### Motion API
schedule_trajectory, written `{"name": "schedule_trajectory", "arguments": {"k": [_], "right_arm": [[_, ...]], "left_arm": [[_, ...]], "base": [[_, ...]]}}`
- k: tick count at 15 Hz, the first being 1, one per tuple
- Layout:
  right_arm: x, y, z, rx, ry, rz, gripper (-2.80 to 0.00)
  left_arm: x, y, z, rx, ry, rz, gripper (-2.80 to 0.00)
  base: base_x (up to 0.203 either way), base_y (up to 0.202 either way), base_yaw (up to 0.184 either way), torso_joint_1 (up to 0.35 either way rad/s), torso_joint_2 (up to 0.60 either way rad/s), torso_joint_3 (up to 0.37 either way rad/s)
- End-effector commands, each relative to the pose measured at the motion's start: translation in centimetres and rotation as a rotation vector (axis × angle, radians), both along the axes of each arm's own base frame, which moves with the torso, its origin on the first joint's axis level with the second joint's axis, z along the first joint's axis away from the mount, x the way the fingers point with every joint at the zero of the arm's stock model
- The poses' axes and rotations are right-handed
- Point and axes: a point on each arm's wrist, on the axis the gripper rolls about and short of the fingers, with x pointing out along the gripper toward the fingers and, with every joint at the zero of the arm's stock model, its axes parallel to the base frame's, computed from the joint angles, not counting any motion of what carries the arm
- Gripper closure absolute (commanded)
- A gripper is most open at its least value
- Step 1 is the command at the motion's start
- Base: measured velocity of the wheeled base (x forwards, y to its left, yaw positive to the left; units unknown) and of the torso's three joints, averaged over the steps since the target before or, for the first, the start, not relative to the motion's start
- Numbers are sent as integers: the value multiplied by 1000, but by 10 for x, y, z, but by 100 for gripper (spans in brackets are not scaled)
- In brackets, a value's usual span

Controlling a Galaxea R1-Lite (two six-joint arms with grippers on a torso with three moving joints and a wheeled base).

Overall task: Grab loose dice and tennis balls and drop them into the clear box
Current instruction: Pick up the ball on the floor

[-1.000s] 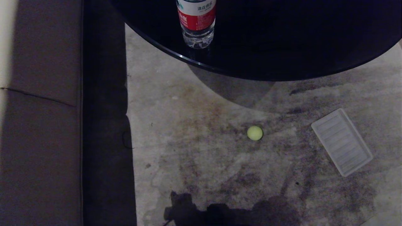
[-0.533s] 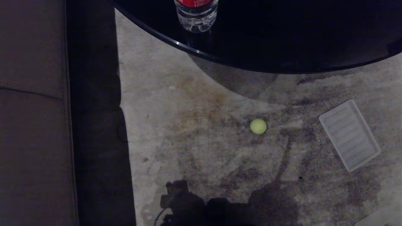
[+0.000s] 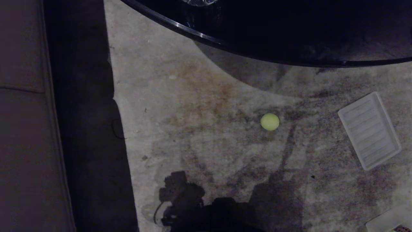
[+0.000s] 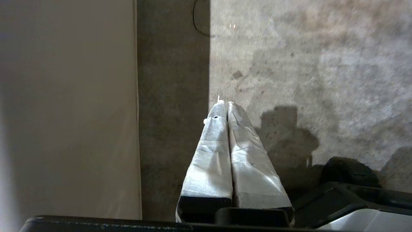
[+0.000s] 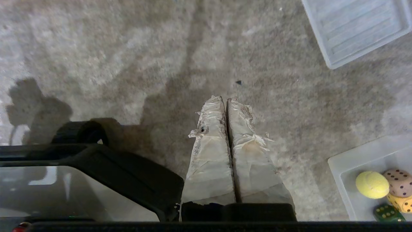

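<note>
- A dim home living room: a brown sofa (image 3: 22,129) runs along the left edge.
- A round black glass coffee table (image 3: 289,32) stands over a worn, mottled grey carpet (image 3: 199,112).
- Toys lie about: tennis ball (image 3: 269,121), dice (image 5: 398,183).

**Stained carpet, a few things scattered on it**

The mottled grey carpet (image 3: 206,151) carries one loose tennis ball (image 3: 270,121) near centre. At three o'clock from it lies the ribbed lid (image 3: 369,130), flat and askew. The clear box (image 3: 388,219) sits at five o'clock, only its corner showing.
</note>
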Motion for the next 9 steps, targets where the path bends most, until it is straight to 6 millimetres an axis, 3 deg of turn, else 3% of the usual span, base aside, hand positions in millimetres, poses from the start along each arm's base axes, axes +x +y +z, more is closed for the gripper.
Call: {"name": "schedule_trajectory", "arguments": {"k": [1,5,7,9], "right_arm": [[0,0,0,1,1,0,0],[-1,0,3,40,-10,-13,0],[-2,0,23,49,-14,-7,0],[12,0,44,71,93,7,0]], "left_arm": [[0,0,0,3,3,1,0],[0,0,0,-11,1,5,0],[0,0,0,-13,-1,7,0],[0,0,0,-13,1,7,0]], "base": [[0,0,0,2,4,-204],[0,0,0,4,3,-100],[0,0,0,0,0,0],[0,0,0,0,0,0]]}}
